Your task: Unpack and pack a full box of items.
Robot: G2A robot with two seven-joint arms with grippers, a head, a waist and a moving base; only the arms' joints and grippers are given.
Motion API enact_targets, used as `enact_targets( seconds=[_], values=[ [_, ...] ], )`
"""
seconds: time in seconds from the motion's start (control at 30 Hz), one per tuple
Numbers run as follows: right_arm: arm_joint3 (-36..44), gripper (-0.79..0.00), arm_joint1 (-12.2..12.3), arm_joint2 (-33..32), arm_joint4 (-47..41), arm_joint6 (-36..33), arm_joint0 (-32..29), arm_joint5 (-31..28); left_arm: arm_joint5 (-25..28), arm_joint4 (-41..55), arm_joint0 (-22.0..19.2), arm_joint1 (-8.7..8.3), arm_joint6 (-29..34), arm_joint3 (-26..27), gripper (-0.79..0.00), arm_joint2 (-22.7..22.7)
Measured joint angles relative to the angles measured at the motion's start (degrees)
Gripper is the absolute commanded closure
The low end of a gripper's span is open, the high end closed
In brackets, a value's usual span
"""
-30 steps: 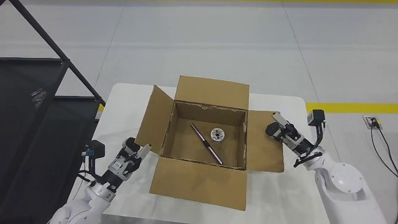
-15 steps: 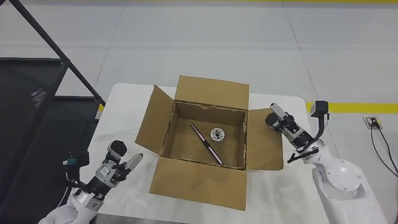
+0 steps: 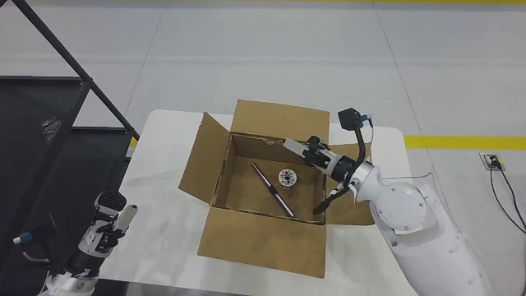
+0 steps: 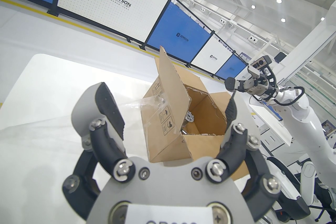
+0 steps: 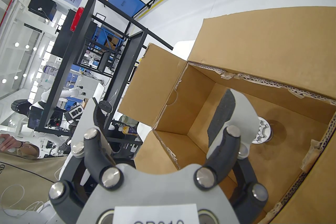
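The cardboard box [image 3: 261, 245] sits in the middle of the white table [image 3: 168, 148] with all four flaps folded outward. On its floor lie a dark rod [image 3: 271, 187], set on a slant, and a small round white disc [image 3: 287, 178] just beside it, toward the box's right wall.

The right gripper [image 3: 294, 145] hangs over the open top near the box's far right corner. Its jaws are spread wide and hold nothing. In the right wrist view the gripper [image 5: 162, 114] looks down into the box [image 5: 262, 38], and the disc [image 5: 263, 131] sits on the floor below, partly hidden behind one finger [image 5: 225, 114].

The left gripper [image 3: 113, 211] is at the table's near left corner, well apart from the box. Its jaws are also wide and empty. In the left wrist view, the gripper [image 4: 170, 108] faces the box [image 4: 204, 141] across bare tabletop, with the right gripper [image 4: 231, 84] above the box's far side.
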State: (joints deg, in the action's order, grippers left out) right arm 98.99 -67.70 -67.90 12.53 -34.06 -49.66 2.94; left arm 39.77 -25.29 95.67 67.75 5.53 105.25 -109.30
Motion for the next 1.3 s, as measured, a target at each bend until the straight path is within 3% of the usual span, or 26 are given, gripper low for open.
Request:
enact_targets(
  seconds=[0.3, 0.43, 0.67, 1.0, 1.3],
  values=[
    [-1.05, -0.785, -0.26, 2.28, 1.21, -1.94, 1.14, 0.45, -0.03, -0.03, -0.01, 0.01, -0.02, 0.02, -0.785, 0.02],
    [-4.68, -0.785, -1.18, 10.51, 12.38, -9.29, 8.14, 6.42, -0.03, -0.03, -0.01, 0.01, -0.02, 0.02, -0.785, 0.02],
    [-15.63, -0.785, -5.05, 27.22, 30.55, -20.51, 20.59, 16.42, -0.03, -0.03, -0.01, 0.01, -0.02, 0.02, -0.785, 0.02],
    [-33.39, -0.785, -11.32, 36.68, 31.17, -25.34, 28.62, 20.80, -0.03, -0.02, -0.01, 0.01, -0.02, 0.02, -0.785, 0.02],
    [-44.05, -0.785, -15.84, 39.19, 29.99, -22.49, 30.95, 21.57, -0.03, -0.02, -0.01, 0.01, -0.02, 0.02, -0.785, 0.02]
  ],
)
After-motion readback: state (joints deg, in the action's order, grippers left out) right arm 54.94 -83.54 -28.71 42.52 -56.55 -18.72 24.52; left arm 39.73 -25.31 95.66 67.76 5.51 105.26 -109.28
